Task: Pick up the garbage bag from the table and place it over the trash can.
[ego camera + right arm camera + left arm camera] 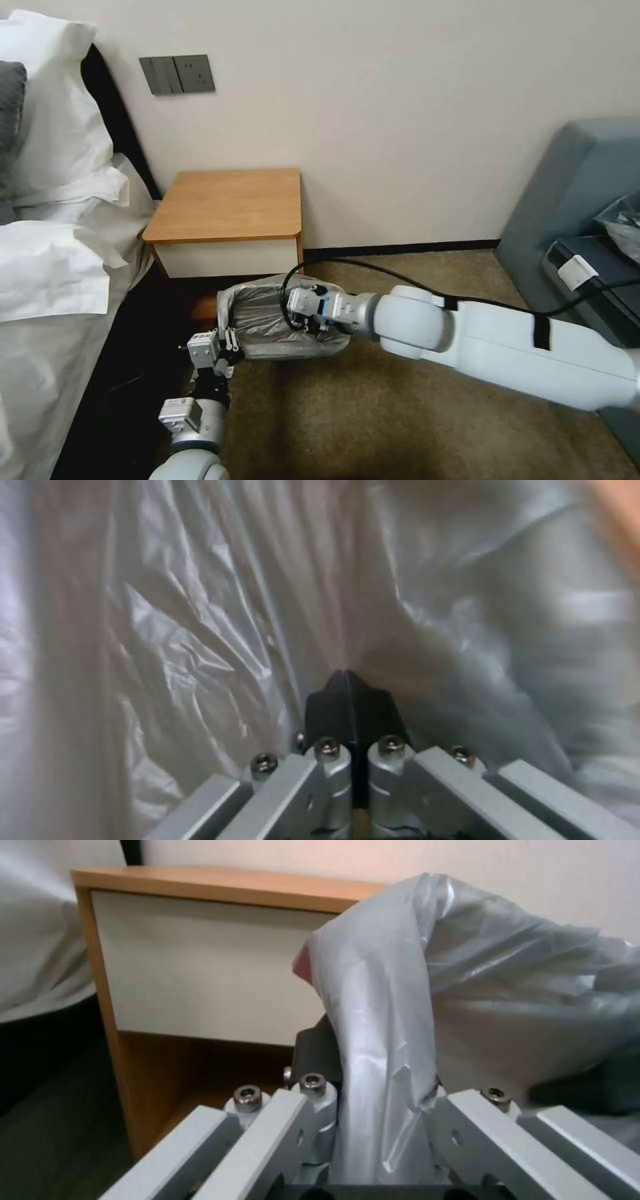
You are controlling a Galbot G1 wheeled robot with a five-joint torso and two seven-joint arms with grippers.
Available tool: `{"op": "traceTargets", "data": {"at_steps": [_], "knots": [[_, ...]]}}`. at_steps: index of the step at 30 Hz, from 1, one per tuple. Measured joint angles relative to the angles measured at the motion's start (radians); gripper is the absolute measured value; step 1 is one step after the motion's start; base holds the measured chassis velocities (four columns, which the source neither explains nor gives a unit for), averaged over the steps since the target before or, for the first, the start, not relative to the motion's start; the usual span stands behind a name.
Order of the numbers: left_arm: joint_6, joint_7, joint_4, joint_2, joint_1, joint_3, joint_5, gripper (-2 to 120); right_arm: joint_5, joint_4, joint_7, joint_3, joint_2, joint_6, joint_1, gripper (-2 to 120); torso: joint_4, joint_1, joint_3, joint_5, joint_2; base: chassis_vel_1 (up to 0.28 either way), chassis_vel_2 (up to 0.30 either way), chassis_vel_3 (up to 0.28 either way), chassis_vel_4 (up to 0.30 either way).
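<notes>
Garbage bag [267, 323] is sitting draped over the trash can, on the carpet [400, 427] just in front of the table [227, 203]; can itself is hidden under the plastic. Left gripper [225, 341] is at the bag's near-left edge w/ a fold of plastic clamped between its fingers. Right gripper [308, 321] is reaching in from the right side, black fingertips [348, 700] pressed together, poking into the bag's crinkled wall.
</notes>
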Motion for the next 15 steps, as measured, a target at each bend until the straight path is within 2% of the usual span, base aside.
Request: {"op": "traceTargets", "data": {"at_steps": [4, 12, 15], "knots": [[-0.001, 0.000, 0.000, -0.012, -0.003, 0.009, 0.016, 7, -0.030, -0.105, 0.000, -0.041, 0.082, -0.004, 0.003, 0, 0.0000, 0.000, 0.000, 0.0001, 0.000, 0.000, 0.000, 0.000, 0.000], [-0.001, 0.002, -0.036, -0.016, 0.009, 0.019, 0.027, 7, -0.112, -0.257, -0.025, -0.072, 0.194, 0.000, -0.015, 0, 0.0001, 0.000, 0.000, 0.0002, 0.000, 0.000, 0.000, 0.000, 0.000], [-0.001, 0.002, -0.043, -0.017, 0.014, 0.020, 0.028, 7, -0.117, -0.282, -0.025, -0.076, 0.212, 0.001, -0.020, 0, 0.0001, 0.000, 0.000, 0.0002, 0.000, 0.000, 0.000, 0.000, 0.000]]}}
